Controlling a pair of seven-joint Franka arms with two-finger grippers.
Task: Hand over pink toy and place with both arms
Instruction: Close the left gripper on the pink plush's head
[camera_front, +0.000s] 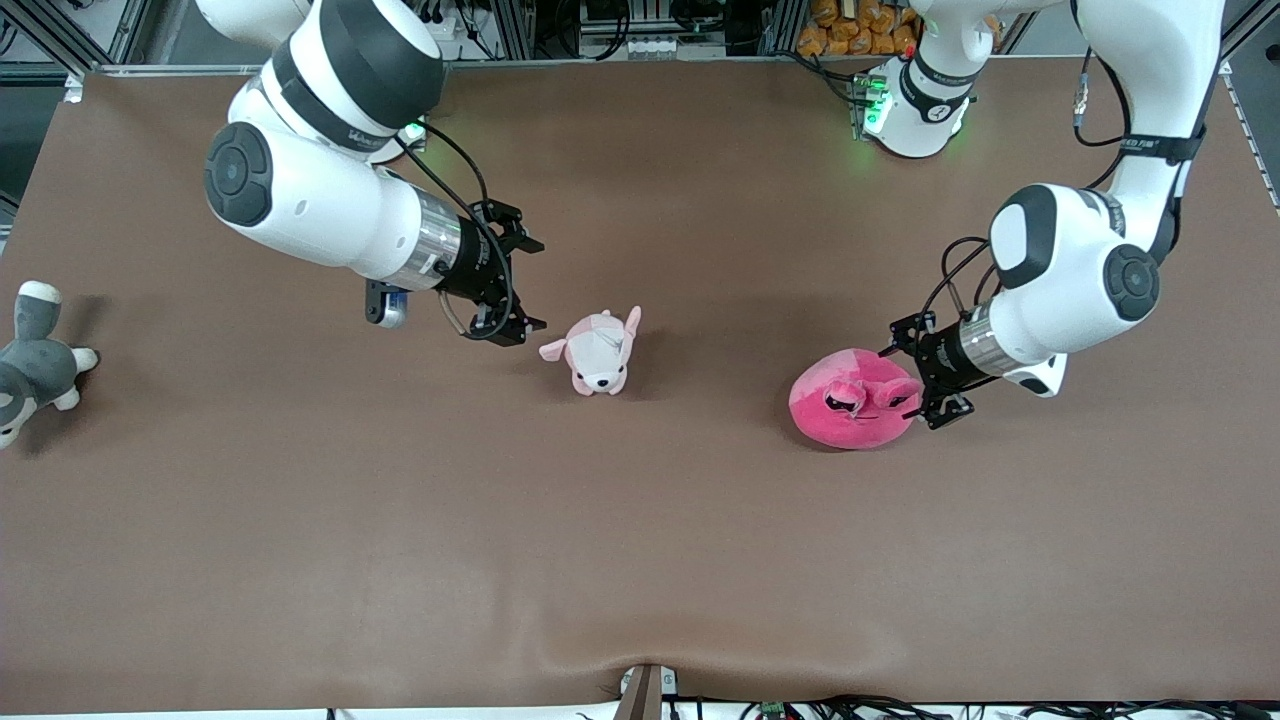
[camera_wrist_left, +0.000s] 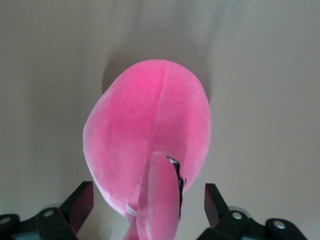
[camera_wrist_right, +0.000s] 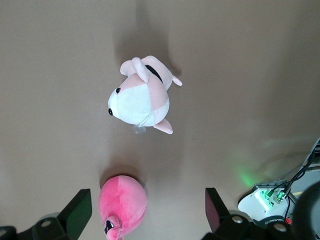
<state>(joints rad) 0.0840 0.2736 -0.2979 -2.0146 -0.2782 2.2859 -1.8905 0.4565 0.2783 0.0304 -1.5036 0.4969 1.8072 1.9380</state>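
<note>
The pink toy (camera_front: 845, 405), a round hot-pink plush with stalked black eyes, lies on the brown table toward the left arm's end. My left gripper (camera_front: 912, 383) is open at the toy's eye end, one finger on each side of it. In the left wrist view the pink toy (camera_wrist_left: 150, 130) fills the middle. One eye stalk pokes between the fingers (camera_wrist_left: 80, 202) of the left gripper (camera_wrist_left: 147, 205), with gaps on both sides. My right gripper (camera_front: 535, 285) hangs open and holds nothing, over the table beside a pale plush dog. Its own view shows the right gripper (camera_wrist_right: 147, 210) and, farther off, the pink toy (camera_wrist_right: 122, 202).
A small pale pink-and-white plush dog (camera_front: 597, 352) lies mid-table between the two grippers, also in the right wrist view as the dog (camera_wrist_right: 142, 100). A grey-and-white plush animal (camera_front: 35, 360) lies at the table edge at the right arm's end. The left arm's base (camera_front: 915, 105) glows green.
</note>
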